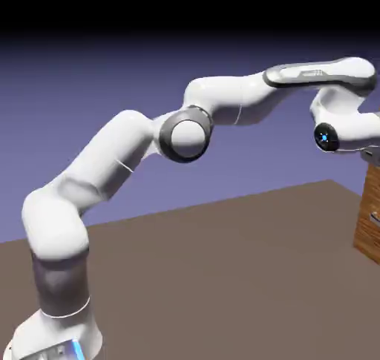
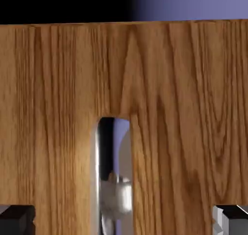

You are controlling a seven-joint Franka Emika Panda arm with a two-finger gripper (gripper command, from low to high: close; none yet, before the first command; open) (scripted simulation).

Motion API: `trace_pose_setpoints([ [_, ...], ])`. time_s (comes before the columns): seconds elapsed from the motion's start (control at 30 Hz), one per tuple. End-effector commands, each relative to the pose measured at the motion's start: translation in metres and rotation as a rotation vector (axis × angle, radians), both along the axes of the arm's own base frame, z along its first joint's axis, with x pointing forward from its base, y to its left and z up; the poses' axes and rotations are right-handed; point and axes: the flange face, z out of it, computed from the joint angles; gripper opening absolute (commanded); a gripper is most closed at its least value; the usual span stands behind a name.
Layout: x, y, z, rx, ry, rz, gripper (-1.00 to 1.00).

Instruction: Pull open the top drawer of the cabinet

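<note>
We find gripper point(image 2: 124, 219) spread wide — tips at 7 and 5 o'clock; cabinet point(image 2: 58, 108) wood ahead, grey handle point(image 2: 114, 190) at 6 o'clock — no lettering legible.

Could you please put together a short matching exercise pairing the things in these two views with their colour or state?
Things:
1. cabinet
2. handle
3. gripper
4. table

Colour or state:
A. plain dull brown
B. jaws wide apart, nothing between them held
C. orange-brown wood grain
D. grey metal, mounted on the front of the wood

Pairs: 1-C, 2-D, 3-B, 4-A
</note>
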Motion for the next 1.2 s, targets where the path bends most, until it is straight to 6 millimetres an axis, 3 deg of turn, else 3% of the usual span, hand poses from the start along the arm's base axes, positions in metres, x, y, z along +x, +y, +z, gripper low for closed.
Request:
trace_pose_setpoints([
  [0.0,0.002,0.000,0.000,-0.001,0.000,0.000,0.00],
  [0.13,0.012,0.007,0.003,-0.007,-0.001,0.008,0.00],
  [0.33,0.024,0.034,0.005,-0.025,0.001,0.038,0.00],
  [0.37,0.024,0.034,0.005,-0.025,0.001,0.038,-1.00],
  [0.77,-0.009,0.034,0.005,-0.025,0.001,0.038,-1.00],
  [1.17,-0.075,0.034,0.005,-0.025,0.001,0.038,-1.00],
])
